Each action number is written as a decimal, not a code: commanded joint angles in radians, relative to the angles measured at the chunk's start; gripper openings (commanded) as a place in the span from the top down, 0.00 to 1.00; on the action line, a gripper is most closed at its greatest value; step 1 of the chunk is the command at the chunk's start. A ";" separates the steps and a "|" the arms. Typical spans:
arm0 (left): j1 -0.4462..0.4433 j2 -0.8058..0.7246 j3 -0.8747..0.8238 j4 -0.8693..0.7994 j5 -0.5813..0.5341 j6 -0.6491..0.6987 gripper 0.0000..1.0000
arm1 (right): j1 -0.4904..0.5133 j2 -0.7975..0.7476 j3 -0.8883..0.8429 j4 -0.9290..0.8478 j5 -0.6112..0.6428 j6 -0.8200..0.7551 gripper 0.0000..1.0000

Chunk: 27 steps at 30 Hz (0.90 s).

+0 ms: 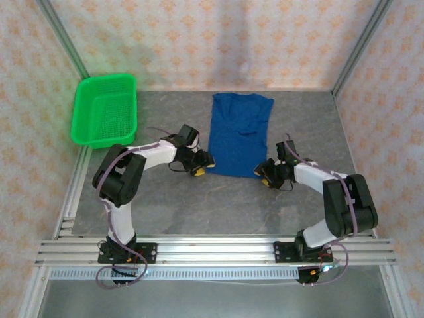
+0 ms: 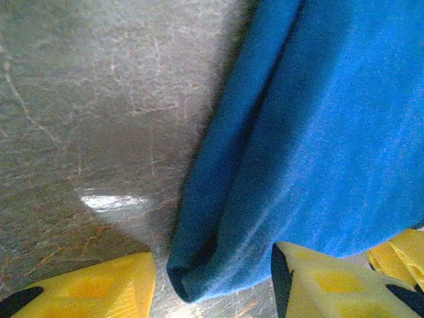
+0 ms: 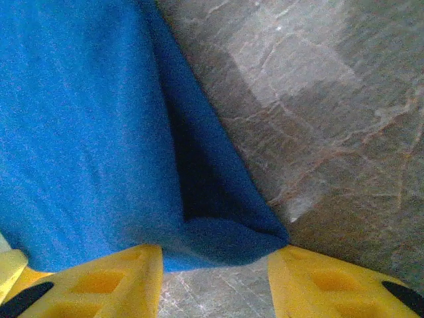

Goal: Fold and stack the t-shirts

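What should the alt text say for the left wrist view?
A folded corner of the royal-blue t-shirt lies between the spread yellow fingers of the left gripper. Scratched grey table shows to its left.

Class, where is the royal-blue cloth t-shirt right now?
The royal-blue cloth t-shirt lies flat at the top view's centre, right of the green plastic basket, its near corners between the fingers of the left hand and right hand.
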 commanded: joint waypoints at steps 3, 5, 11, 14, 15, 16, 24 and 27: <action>-0.028 0.066 0.061 0.072 -0.003 -0.048 0.51 | 0.005 0.040 0.035 0.028 0.027 0.001 0.57; -0.035 0.084 0.090 0.063 -0.009 -0.048 0.52 | 0.005 0.048 0.037 0.038 0.030 0.003 0.57; -0.042 0.136 0.149 0.030 -0.018 -0.042 0.61 | 0.002 0.086 0.068 0.032 0.051 -0.001 0.66; -0.042 0.142 0.158 0.010 -0.025 -0.033 0.74 | 0.000 0.107 0.097 0.020 0.063 -0.003 0.77; -0.041 0.142 0.162 0.000 -0.030 -0.029 0.78 | 0.000 0.110 0.103 0.018 0.066 -0.002 0.81; -0.042 0.140 0.166 -0.013 -0.035 -0.022 0.82 | 0.000 0.114 0.111 0.013 0.067 -0.004 0.85; -0.042 0.083 0.154 -0.113 -0.092 0.043 1.00 | 0.000 0.064 0.115 -0.034 0.044 0.001 1.00; -0.043 0.038 0.121 -0.122 -0.106 0.050 1.00 | 0.004 0.004 0.081 -0.059 0.044 0.009 1.00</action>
